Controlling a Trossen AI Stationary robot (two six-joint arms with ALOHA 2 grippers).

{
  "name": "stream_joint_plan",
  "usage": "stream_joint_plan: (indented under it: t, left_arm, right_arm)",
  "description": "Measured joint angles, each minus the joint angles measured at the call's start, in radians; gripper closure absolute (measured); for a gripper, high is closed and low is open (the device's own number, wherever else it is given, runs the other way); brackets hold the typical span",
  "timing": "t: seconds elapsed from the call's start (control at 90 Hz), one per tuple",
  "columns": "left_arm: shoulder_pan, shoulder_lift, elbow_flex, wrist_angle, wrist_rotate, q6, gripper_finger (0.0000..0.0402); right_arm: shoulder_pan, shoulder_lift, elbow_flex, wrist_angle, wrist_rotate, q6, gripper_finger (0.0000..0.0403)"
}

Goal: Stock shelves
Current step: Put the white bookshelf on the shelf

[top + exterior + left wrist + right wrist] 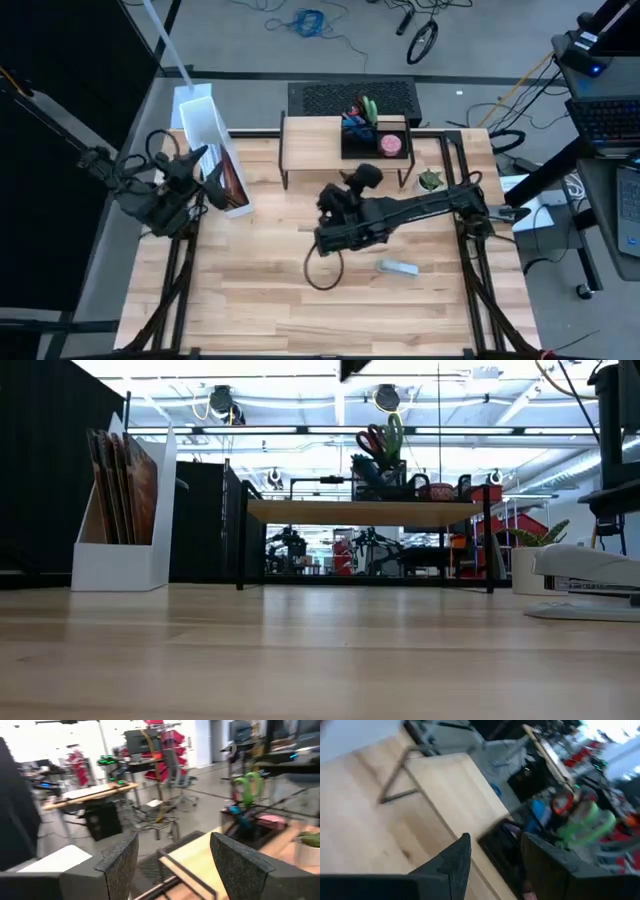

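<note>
Shelf: the low riser [310, 140] with a light-wood top on thin black legs stood at the upper middle of the high view, on the far part of the worktop [270, 290]
On the shelf: a black organizer tray [372, 140] covered its right half, holding scissors and pens [360, 112] and a pink round thing [391, 145]; its left half was bare wood
Right arm: it reached in from the right edge toward the frame's middle, with the right gripper [492, 857] held just in front of the shelf, jaws apart and holding nothing
Left arm: it waited at the left edge of the high view beside the white file box [212, 150], with the left gripper [172, 862] empty, jaws open
Elsewhere on the worktop: a small potted plant [430, 181] stood right of the shelf, a stapler [398, 267] lay at lower right of centre, and a dark cable loop [320, 272] hung from the right arm near the middle
</note>
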Motion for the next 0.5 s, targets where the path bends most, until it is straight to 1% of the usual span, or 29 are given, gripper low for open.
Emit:
stream_joint_plan:
  t: [0.1, 0.189, 0.233, 0.289, 0.4, 0.5]
  left_arm:
    - [0.066, 0.002, -0.001, -0.065, 0.002, -0.004, 0.0169]
    - [0.127, 0.008, -0.001, -0.137, 0.001, -0.047, 0.0169]
    - [0.157, 0.014, -0.001, -0.163, 0.001, -0.059, 0.0169]
    - [0.192, 0.023, -0.001, -0.191, 0.001, -0.074, 0.0169]
    - [0.248, 0.028, -0.001, -0.231, 0.002, -0.078, 0.0169]
    - [0.295, 0.027, -0.001, -0.244, 0.000, -0.080, 0.0169]
  right_arm:
    - [-0.029, -0.013, -0.117, 0.022, 0.022, 0.118, 0.0248]
    - [-0.049, -0.014, -0.211, 0.119, 0.022, 0.158, 0.0248]
    - [-0.053, -0.014, -0.258, 0.210, 0.018, 0.158, 0.0248]
    - [-0.059, -0.014, -0.317, 0.347, -0.002, 0.113, 0.0248]
    - [-0.069, -0.013, -0.416, 0.634, -0.081, -0.031, 0.0248]
    - [-0.080, -0.013, -0.497, 0.919, -0.195, -0.156, 0.0248]
